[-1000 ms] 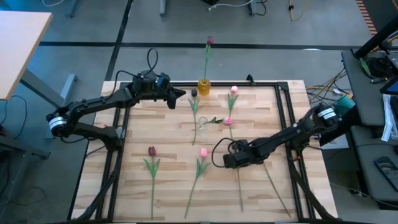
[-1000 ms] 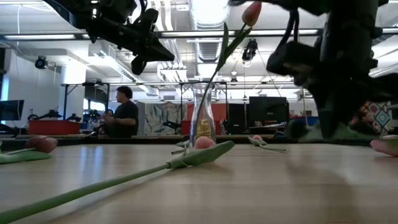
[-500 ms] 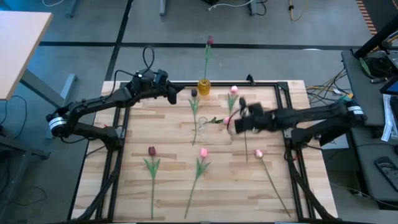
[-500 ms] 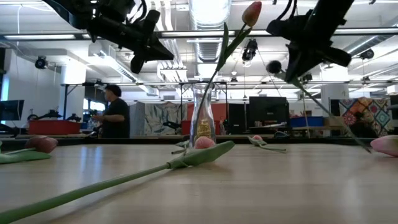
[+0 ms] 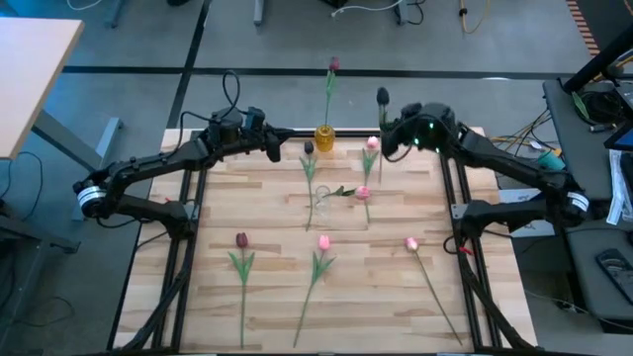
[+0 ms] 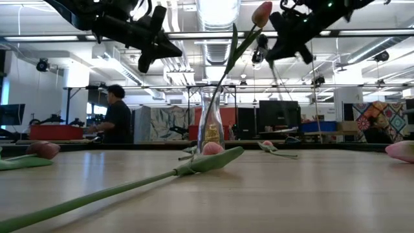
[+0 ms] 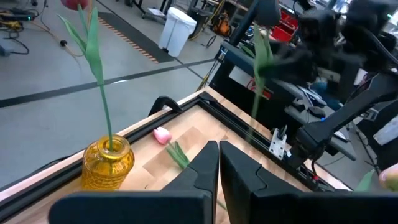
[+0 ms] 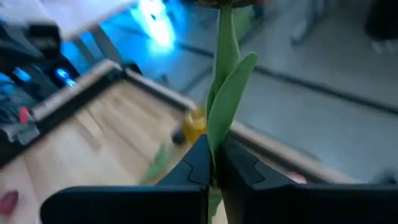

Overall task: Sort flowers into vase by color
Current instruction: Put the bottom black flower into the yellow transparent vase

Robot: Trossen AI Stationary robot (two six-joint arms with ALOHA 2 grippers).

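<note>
Near far table edge (image 5: 435, 133) | right end effector (image 5: 388, 138) clamps black tulip (image 5: 382, 97)

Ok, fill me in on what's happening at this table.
The right gripper is shut on a dark-headed tulip, holding it upright above the table's far edge, near the yellow vase, which already holds one maroon tulip. The left gripper hovers shut beside that vase. Several pink and maroon tulips lie on the wooden table.

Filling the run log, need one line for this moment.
right hand: shut on dark tulip, raised near yellow vase | left hand: shut, empty, beside vase | vase: one maroon tulip
</note>
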